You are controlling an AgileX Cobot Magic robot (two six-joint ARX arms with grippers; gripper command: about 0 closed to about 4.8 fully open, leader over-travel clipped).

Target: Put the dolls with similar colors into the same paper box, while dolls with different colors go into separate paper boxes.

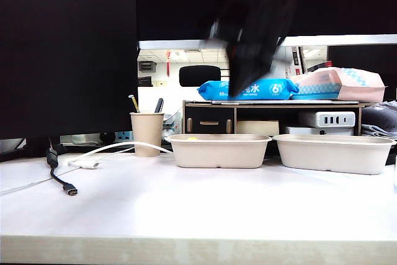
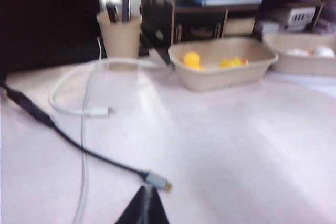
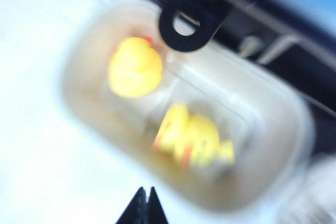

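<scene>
Two yellow ducks (image 3: 135, 67) (image 3: 194, 140) lie in the left paper box (image 3: 273, 129); the left wrist view shows the same pair (image 2: 192, 59) (image 2: 233, 62) in that box (image 2: 220, 78). Two white dolls (image 2: 323, 51) (image 2: 297, 52) rest in the right paper box (image 2: 299, 66), blurred. Both boxes (image 1: 218, 153) (image 1: 335, 154) stand side by side at the back of the table. My right gripper (image 3: 145, 191) is shut and empty, hovering above the ducks' box; it shows as a dark blur (image 1: 239, 85) in the exterior view. My left gripper (image 2: 146, 190) is shut, held well above the table.
A tan paper cup (image 1: 147, 133) with pens stands left of the boxes. A white cable (image 1: 118, 148) and a black cable (image 1: 62, 181) trail across the table's left side. Behind the boxes a wooden shelf (image 1: 211, 116) carries wipe packs (image 1: 248, 89). A dark monitor (image 1: 62, 48) fills the left.
</scene>
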